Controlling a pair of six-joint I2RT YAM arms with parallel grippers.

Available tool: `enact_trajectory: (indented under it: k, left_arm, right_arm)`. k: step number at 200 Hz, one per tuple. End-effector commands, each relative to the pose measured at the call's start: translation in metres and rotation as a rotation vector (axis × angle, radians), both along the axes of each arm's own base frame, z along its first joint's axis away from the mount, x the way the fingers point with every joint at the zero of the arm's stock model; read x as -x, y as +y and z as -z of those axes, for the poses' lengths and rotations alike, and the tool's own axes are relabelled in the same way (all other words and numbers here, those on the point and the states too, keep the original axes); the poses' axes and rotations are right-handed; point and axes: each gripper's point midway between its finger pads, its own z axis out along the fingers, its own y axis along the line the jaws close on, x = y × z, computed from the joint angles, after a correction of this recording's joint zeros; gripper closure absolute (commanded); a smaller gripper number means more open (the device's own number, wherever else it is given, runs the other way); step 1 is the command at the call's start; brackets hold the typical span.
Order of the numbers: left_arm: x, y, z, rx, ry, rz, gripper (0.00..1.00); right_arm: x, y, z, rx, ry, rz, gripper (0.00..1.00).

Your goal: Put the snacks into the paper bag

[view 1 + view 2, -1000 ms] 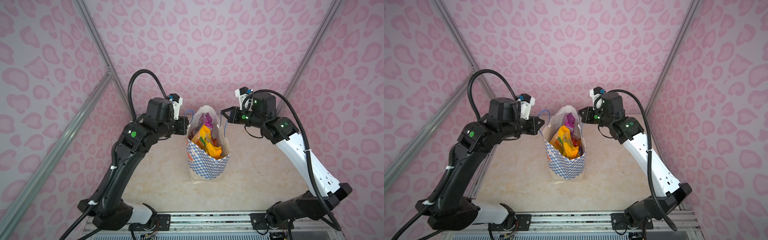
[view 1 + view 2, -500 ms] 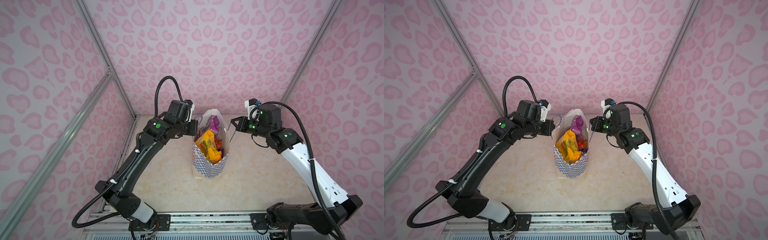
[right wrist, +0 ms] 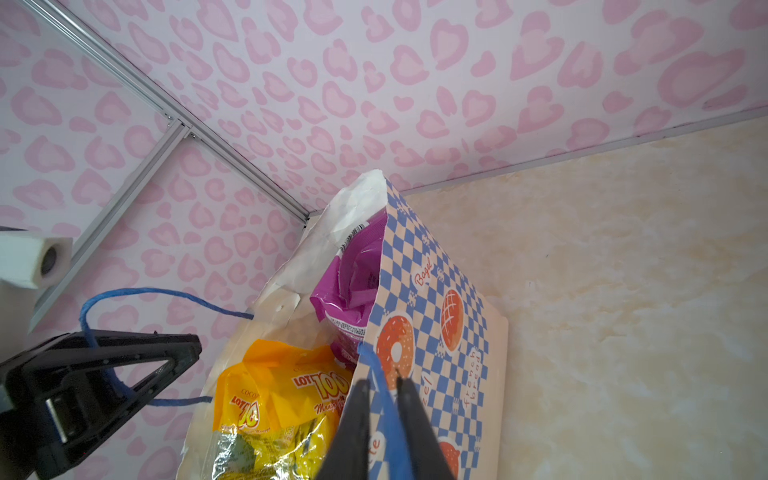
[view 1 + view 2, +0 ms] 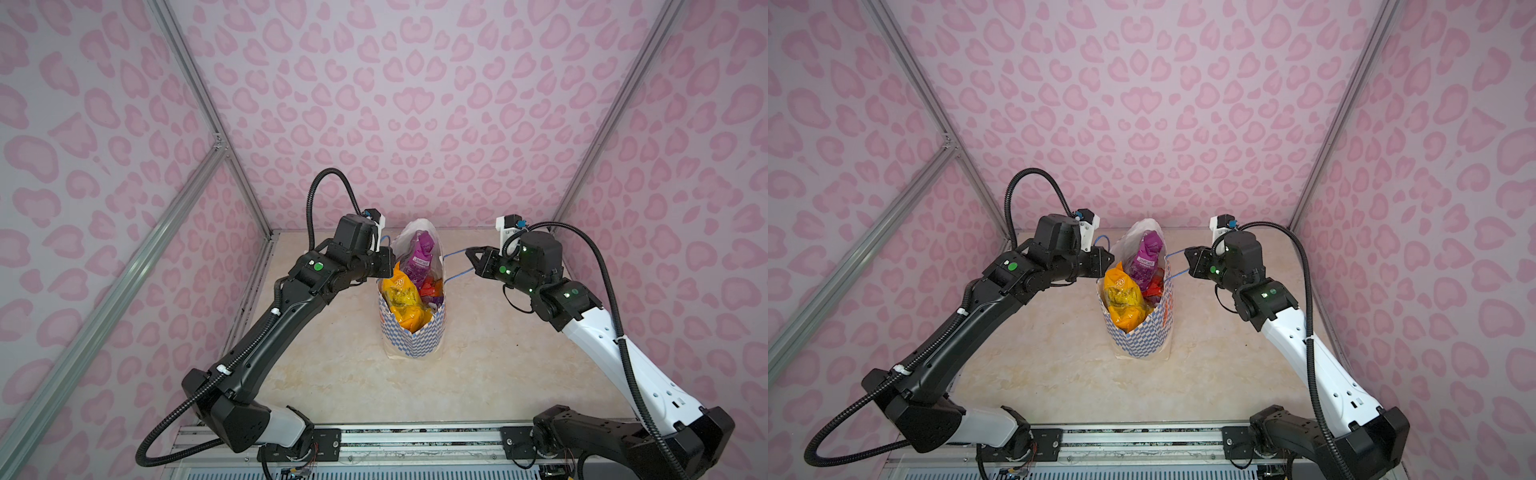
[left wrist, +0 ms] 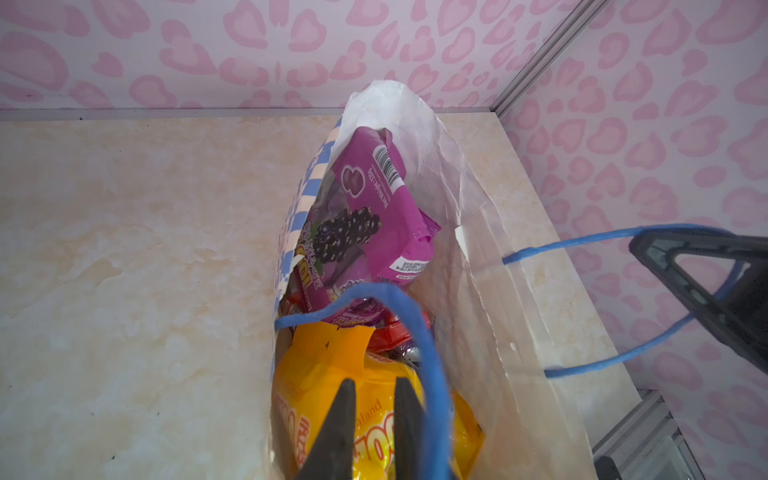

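lowered since earlier, the paper bag is released, left gripper and right gripper narrowly parted; it could be tipped by a snagged blue cord handle.

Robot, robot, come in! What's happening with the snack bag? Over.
Left gripper jaws parted, blue handle beside them. Right gripper parted around other handle. Snacks inside upright paper bag. Nothing blocking.

One paper bag is standing on the surface, carrying two blue cord handles. At least three snacks are showing inside: one yellow packet, one purple packet, one red packet. Two grippers are hovering: left gripper, right gripper.
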Motion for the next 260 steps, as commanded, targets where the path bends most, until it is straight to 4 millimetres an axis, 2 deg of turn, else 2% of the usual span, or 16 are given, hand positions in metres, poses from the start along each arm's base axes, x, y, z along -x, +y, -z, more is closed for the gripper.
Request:
enact_trajectory:
  k: [1, 18, 21, 49, 79, 89, 93, 110, 163, 183, 188, 205, 220, 224, 233, 260]
  left_arm:
    - [-0.001, -0.002, -0.01, 0.033, -0.03, -0.001, 0.71]
    - [0.0, -0.003, -0.01, 0.042, -0.027, 0.008, 0.65]
    - [0.001, -0.003, -0.011, 0.044, -0.027, 0.009, 0.6]
    - [0.004, 0.001, -0.02, 0.048, -0.049, 0.003, 0.45]
    - [0.011, 0.008, -0.035, 0.044, -0.089, 0.005, 0.18]
    - [0.014, 0.01, -0.042, 0.046, -0.104, 0.014, 0.0]
    - [0.015, 0.011, -0.044, 0.046, -0.109, 0.019, 0.03]
    - [0.022, 0.014, -0.058, 0.061, -0.139, 0.035, 0.03]
    - [0.049, 0.032, -0.097, 0.123, -0.246, 0.044, 0.03]
    - [0.058, 0.055, -0.113, 0.159, -0.322, -0.04, 0.03]
    - [0.059, 0.067, -0.115, 0.156, -0.341, -0.088, 0.03]
    - [0.06, 0.113, -0.106, 0.111, -0.374, -0.308, 0.03]
    - [0.061, 0.156, -0.091, 0.069, -0.399, -0.51, 0.03]
    - [0.061, 0.165, -0.078, 0.047, -0.392, -0.554, 0.03]
    - [0.062, 0.187, -0.066, 0.02, -0.408, -0.665, 0.03]
    - [0.063, 0.243, -0.005, -0.131, -0.452, -0.982, 0.03]
  right_arm:
    - [-0.001, -0.003, -0.005, 0.006, -0.02, 0.018, 0.68]
    - [-0.001, -0.003, -0.005, 0.005, -0.015, 0.017, 0.6]
    - [-0.001, -0.002, -0.005, 0.003, -0.014, 0.015, 0.58]
    - [0.0, 0.003, -0.012, 0.003, -0.021, -0.006, 0.44]
    - [0.008, 0.017, -0.029, 0.048, -0.059, -0.059, 0.25]
    - [0.01, 0.019, -0.037, 0.065, -0.078, -0.061, 0.19]
    - [0.011, 0.02, -0.039, 0.07, -0.086, -0.062, 0.16]
    - [0.013, 0.018, -0.052, 0.079, -0.112, -0.057, 0.03]
    - [0.024, -0.002, -0.086, 0.105, -0.185, 0.008, 0.02]
    - [0.031, -0.021, -0.097, 0.132, -0.233, 0.07, 0.02]
    - [0.033, -0.027, -0.099, 0.144, -0.245, 0.09, 0.02]
    - [0.031, -0.061, -0.086, 0.197, -0.218, 0.219, 0.02]
    - [0.025, -0.101, -0.056, 0.244, -0.15, 0.376, 0.02]
    - [0.024, -0.109, -0.049, 0.253, -0.143, 0.411, 0.02]
    - [0.022, -0.131, -0.031, 0.277, -0.132, 0.493, 0.02]
    - [0.014, -0.187, 0.038, 0.387, -0.056, 0.699, 0.02]
